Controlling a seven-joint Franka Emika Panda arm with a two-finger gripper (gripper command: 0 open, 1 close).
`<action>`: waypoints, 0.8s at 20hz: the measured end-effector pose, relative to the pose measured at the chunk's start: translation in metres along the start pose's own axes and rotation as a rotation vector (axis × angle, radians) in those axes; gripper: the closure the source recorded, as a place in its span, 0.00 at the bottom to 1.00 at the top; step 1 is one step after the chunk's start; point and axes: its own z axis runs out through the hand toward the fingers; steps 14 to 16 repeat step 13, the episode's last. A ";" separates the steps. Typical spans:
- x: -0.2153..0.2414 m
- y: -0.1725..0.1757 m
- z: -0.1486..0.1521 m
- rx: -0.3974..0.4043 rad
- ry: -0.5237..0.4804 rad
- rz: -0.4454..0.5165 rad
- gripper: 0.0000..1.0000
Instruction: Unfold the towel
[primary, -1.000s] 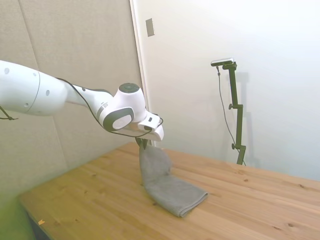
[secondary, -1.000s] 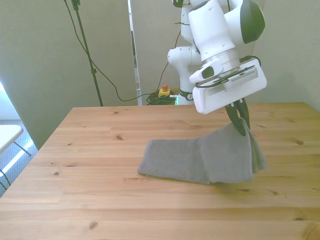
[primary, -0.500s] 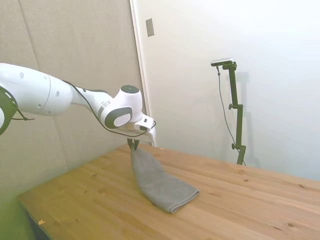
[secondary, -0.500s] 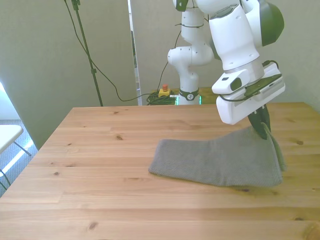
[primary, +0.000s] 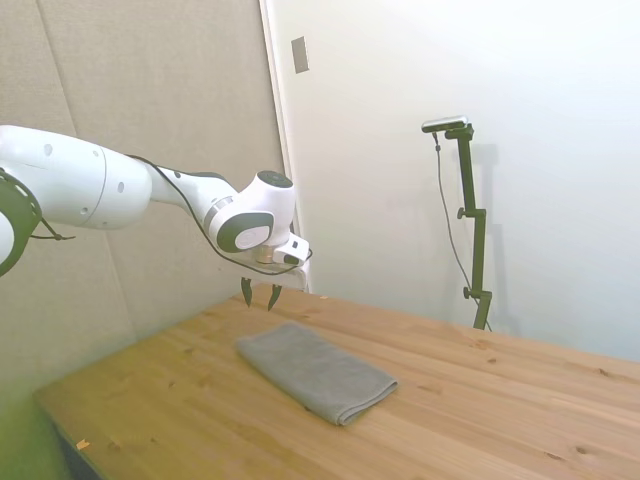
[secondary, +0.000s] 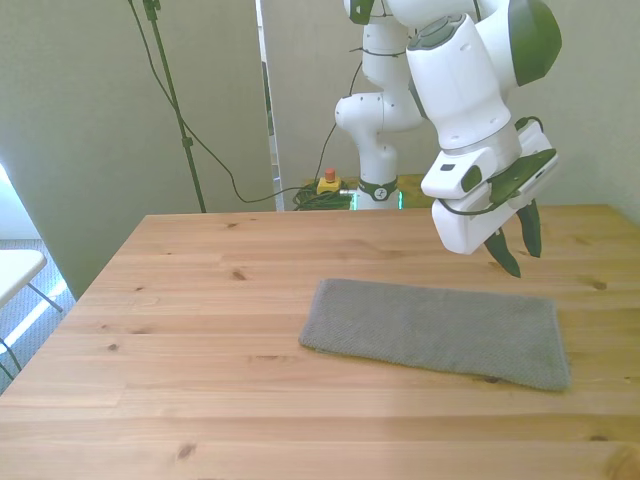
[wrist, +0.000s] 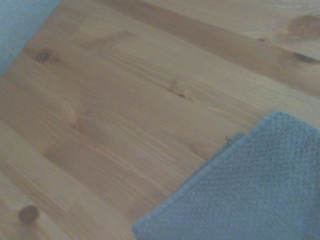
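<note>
**A:** What does the side view show?

**B:** A plain room with pale walls and a wooden table (primary: 480, 400). A white robot arm reaches in from the picture's left. Its gripper (primary: 260, 294) hangs in the air above the table, its two dark fingers parted with a clear gap between them and nothing held. The grey towel (primary: 315, 370) lies flat on the wood just below and beside the gripper, not touching it.

**A:** And the front view?

**B:** The same table, with a cable and a doorway behind it. The towel is a long flat grey strip across the boards, running toward the front view's right. The gripper hovers above the strip's right end, empty, fingers apart.

**A:** Is the cloth fully opened?

**B:** It looks spread out in one direction, but the edges look thick, so I judge it may be doubled along its length. I cannot tell for certain.

**A:** The wrist view?

**B:** Blurred close-up of wood grain with one corner of the towel. A second layer seems to peek out along its edge.

**A:** What could go wrong?

**B:** If the fingers come down and pinch both layers at once, the whole strip would lift or drag instead of opening. Closing too far from the edge could also bunch the soft fabric
</note>
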 end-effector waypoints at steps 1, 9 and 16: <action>0.000 0.004 -0.003 -0.039 0.006 0.032 0.00; -0.011 0.025 -0.018 -0.309 0.120 0.328 0.00; -0.048 0.031 -0.036 -0.463 0.141 0.480 0.00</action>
